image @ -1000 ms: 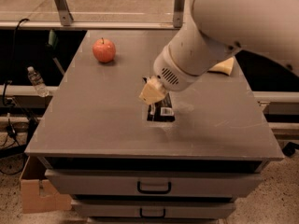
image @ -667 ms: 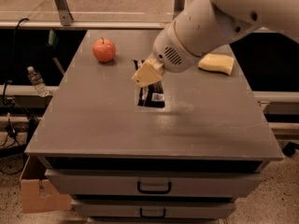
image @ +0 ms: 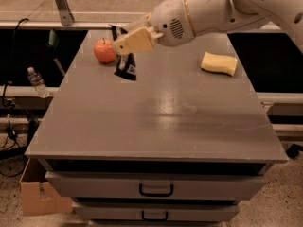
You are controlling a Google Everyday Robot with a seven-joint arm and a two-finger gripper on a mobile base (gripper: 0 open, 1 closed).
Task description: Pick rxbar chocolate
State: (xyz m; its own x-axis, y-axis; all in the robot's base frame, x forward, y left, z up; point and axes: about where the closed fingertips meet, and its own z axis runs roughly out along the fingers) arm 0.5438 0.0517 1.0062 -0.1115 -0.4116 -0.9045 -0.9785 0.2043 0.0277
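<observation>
view from the front of a grey table (image: 156, 126), read from left to right. at the far left, off the table and low at 9 o'clock, you see a small water bottle (image: 37, 82) standing on a ledge; below it, at 7 o'clock on the floor, sits a cardboard box (image: 40, 195). on the table top, at about 10 o'clock from its middle, rests a red apple (image: 104, 51). just to the right of the apple you find the chocolate bar (image: 127, 68), a thin black wrapper with a white label patch near its lower end. it stands nearly upright, its top end leaning slightly left, with its top end showing above the gripper and its lower end well above the table. the gripper (image: 124, 42) is at 11 o'clock above the table, reaching in from the right on the pale arm (image: 208, 13). its cream fingers (image: 137, 38) are closed tight across the upper part of the chocolate bar, with no gap to be seen, and they have hold of nothing else. at 2 o'clock, well apart from the gripper, a yellow sponge (image: 218, 63) lies flat. below the table top, at 6 o'clock, are two drawers with dark handles (image: 156, 190).
</observation>
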